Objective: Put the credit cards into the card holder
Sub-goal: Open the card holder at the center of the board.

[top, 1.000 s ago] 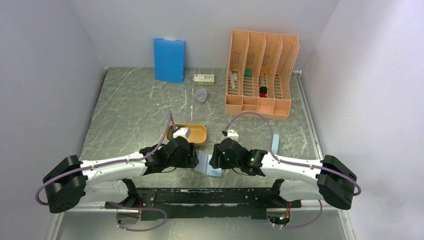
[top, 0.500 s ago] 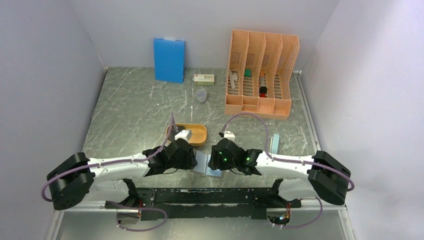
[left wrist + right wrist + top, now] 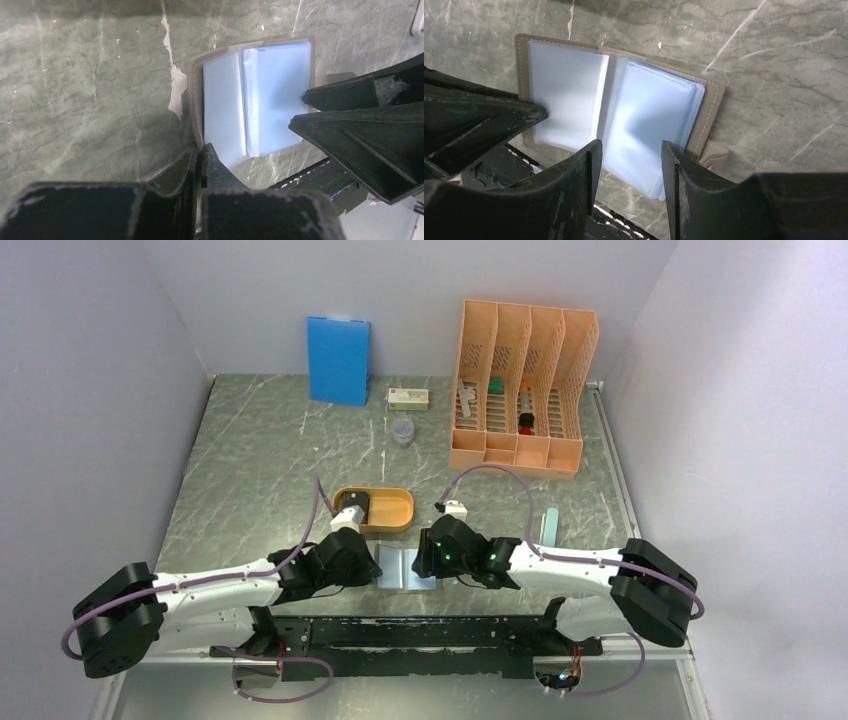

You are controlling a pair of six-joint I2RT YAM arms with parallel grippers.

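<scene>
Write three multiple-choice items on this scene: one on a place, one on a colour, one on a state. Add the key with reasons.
1. Where on the green marble table does the flat grey-taupe bifold card holder lie?
A. At the far edge
B. Near the near edge, between the left gripper and the right gripper
C. In the far left corner

2. What colour are its glossy inner pockets?
A. Pale blue
B. Orange
C. Black

3. How do the left gripper's jaws stand?
A. Wide apart in mid-air
B. Out of every view
C. Shut on the card holder's left cover edge

Key: 1 B, the top view shows it open between the two arms' tips. 2 A, both wrist views show pale blue sleeves. 3 C, the left wrist view shows the fingers pressed together at the taupe edge.
</scene>
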